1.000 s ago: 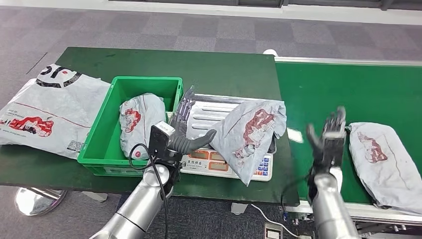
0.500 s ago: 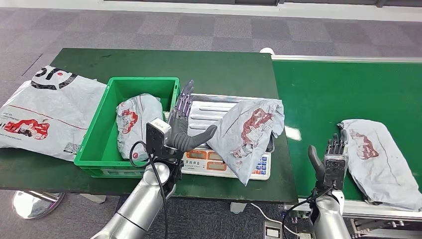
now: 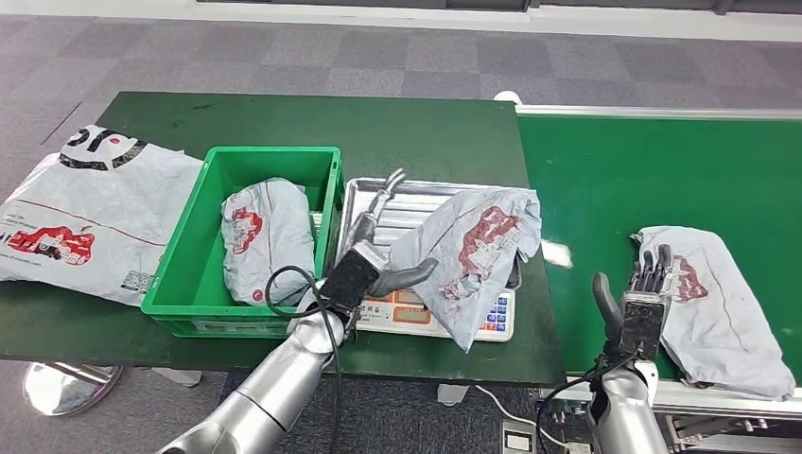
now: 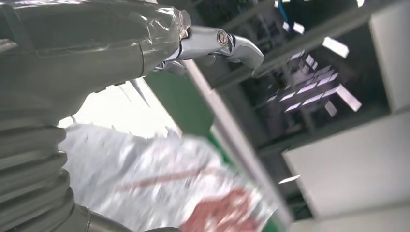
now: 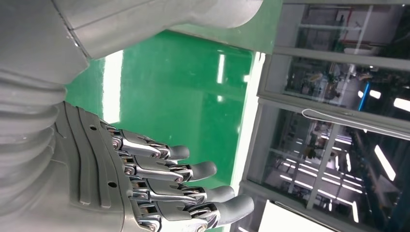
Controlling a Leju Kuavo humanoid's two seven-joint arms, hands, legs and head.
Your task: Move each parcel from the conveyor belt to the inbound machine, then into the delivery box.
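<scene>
While parcel [image 3: 473, 253] lies just beside it, left robot hand [image 3: 374, 260] — fingers spread — holds nothing.

A dark green table [image 3: 284, 118] carries a large flat mailer [image 3: 80, 213] at its left end, a green bin [image 3: 184, 260] beside that, and a scale [image 3: 487, 317] beside the bin. Right of the table, the green belt [image 3: 653, 170] carries one grey parcel [image 3: 728, 312]
</scene>
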